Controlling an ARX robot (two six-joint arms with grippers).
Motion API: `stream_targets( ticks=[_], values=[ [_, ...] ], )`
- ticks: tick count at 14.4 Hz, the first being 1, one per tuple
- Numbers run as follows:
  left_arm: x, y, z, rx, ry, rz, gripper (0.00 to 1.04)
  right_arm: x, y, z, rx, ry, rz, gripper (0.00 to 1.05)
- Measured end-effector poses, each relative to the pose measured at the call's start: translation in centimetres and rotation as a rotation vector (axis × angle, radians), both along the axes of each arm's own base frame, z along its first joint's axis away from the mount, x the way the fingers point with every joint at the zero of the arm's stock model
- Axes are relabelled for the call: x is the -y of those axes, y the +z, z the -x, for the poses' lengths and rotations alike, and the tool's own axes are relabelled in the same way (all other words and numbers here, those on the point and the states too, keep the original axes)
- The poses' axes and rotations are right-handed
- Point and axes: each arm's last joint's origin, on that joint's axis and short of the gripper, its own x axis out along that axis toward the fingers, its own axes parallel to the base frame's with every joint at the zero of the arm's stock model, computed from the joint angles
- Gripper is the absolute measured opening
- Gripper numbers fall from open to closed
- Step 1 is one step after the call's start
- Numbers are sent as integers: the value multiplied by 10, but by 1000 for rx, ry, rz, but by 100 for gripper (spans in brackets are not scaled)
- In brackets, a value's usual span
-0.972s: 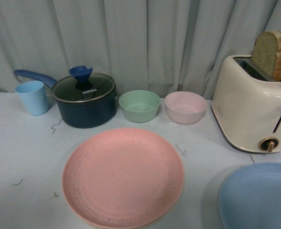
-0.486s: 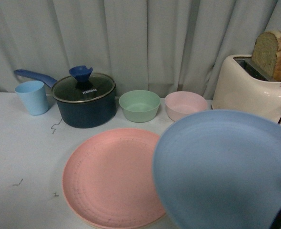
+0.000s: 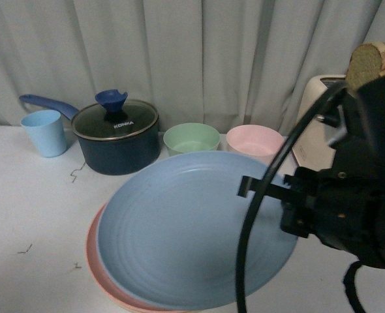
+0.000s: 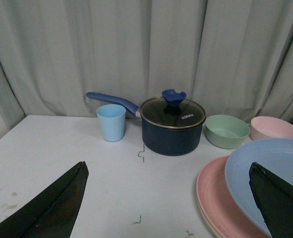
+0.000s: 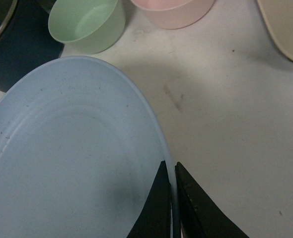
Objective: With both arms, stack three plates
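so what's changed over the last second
The right gripper, fingers pinching the rim of the light blue plate, carried it left from the table's right side to over the pink plate, covering most of it. The right arm came into the front view. Pot, cup, green bowl, pink bowl, toaster and pink plate stayed put.

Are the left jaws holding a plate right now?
No, the left jaws stand wide apart with only table between them; the right jaws pinch the blue plate at its rim.
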Motion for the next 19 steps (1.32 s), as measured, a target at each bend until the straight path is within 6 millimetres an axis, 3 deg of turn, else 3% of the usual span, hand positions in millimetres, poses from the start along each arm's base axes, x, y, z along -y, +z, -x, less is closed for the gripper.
stream_targets(
  ticks=[3, 10, 14, 16, 19],
  values=[
    [0, 0, 0, 0, 0, 0, 98, -31, 4, -22, -18, 10, 50, 3],
    [0, 0, 0, 0, 0, 0, 98, -38, -19, -34, -54, 2, 65, 3],
    [0, 0, 0, 0, 0, 0, 98, -32, -27, -31, -106, 28, 45, 47],
    [0, 0, 0, 0, 0, 0, 98, -20, -15, -32, -103, 16, 15, 71],
    [0, 0, 0, 0, 0, 0, 98, -17, -7, -32, -87, 15, -5, 78]
  ],
)
